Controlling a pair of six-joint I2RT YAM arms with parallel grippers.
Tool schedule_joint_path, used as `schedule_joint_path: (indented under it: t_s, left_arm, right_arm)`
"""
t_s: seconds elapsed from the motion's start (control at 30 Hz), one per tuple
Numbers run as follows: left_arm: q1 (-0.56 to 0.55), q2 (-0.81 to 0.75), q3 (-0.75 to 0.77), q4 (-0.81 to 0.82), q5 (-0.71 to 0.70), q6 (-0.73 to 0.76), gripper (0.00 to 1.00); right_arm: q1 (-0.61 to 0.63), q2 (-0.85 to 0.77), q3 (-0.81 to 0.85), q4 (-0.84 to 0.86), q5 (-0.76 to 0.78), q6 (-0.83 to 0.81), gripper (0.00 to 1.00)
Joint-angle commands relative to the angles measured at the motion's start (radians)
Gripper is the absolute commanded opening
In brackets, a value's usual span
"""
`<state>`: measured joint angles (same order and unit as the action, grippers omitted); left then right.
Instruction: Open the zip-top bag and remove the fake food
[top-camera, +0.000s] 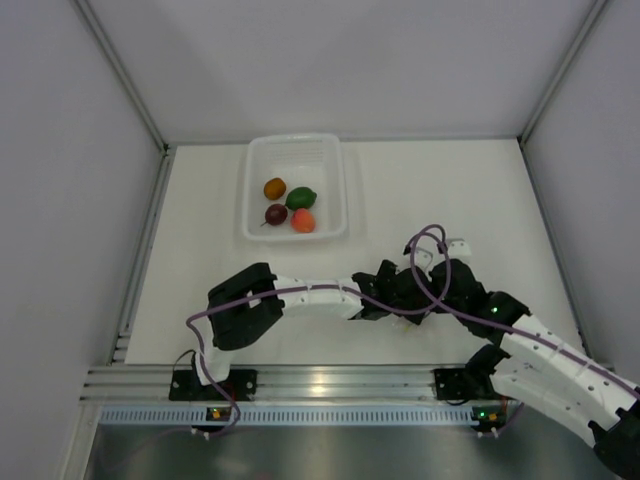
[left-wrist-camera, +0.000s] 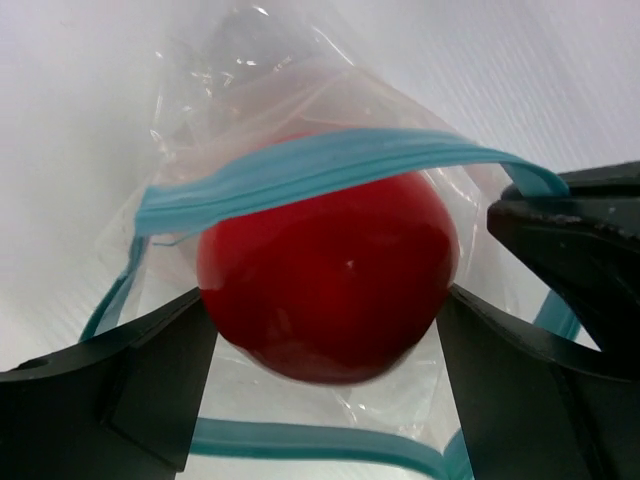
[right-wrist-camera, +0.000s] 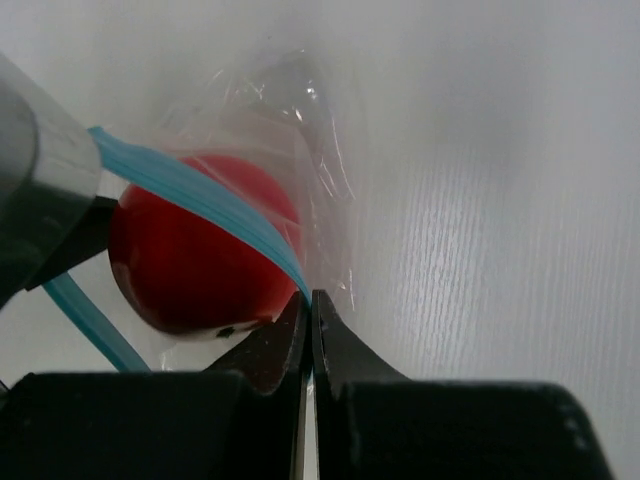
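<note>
The zip-top bag (left-wrist-camera: 250, 90) lies on the table with its teal zip strip (left-wrist-camera: 300, 170) pulled open. The red fake fruit (left-wrist-camera: 330, 270) sits in the bag's mouth. My left gripper (left-wrist-camera: 325, 300) reaches into the opening, its fingers (left-wrist-camera: 150, 380) open on both sides of the red fruit. My right gripper (right-wrist-camera: 311, 300) is shut on the zip strip (right-wrist-camera: 210, 205) at the bag's edge, beside the red fruit (right-wrist-camera: 190, 260). The green (top-camera: 301, 197), maroon (top-camera: 276, 213), orange (top-camera: 303, 221) and brownish-orange (top-camera: 274, 187) fruits lie in the tub. In the top view both grippers meet mid-table and hide the bag.
The translucent white tub (top-camera: 255, 175) stands at the back of the table, left of centre. White walls enclose the table on three sides. An aluminium rail (top-camera: 320, 380) with the arm bases runs along the near edge.
</note>
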<state>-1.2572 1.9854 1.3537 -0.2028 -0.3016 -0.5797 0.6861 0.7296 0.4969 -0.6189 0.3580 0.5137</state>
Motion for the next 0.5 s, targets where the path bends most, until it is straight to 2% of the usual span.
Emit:
schedule_joint_path:
  t_s: [0.0, 0.3, 0.37, 0.4, 0.43, 0.47]
  left_arm:
    - [-0.073, 0.003, 0.108, 0.226, 0.035, 0.087, 0.93]
    - [-0.073, 0.047, 0.153, 0.224, -0.022, 0.153, 0.92]
    - [-0.071, 0.056, 0.151, 0.226, -0.019, 0.147, 0.82]
    - [-0.071, 0.061, 0.153, 0.226, -0.014, 0.149, 0.74]
    - [-0.071, 0.064, 0.151, 0.226, -0.01, 0.146, 0.57]
    - [-0.071, 0.069, 0.15, 0.226, -0.01, 0.141, 0.52]
  right_arm:
    - [0.023, 0.014, 0.011, 0.183, -0.155, 0.011, 0.0]
    - [0.016, 0.001, 0.006, 0.191, -0.179, 0.008, 0.0]
    - [0.015, -0.01, 0.008, 0.188, -0.172, 0.011, 0.0]
    - [0.013, -0.016, 0.009, 0.185, -0.163, 0.012, 0.0]
    - [0.012, -0.025, 0.009, 0.185, -0.16, 0.014, 0.0]
    - [0.012, -0.03, 0.009, 0.183, -0.151, 0.017, 0.0]
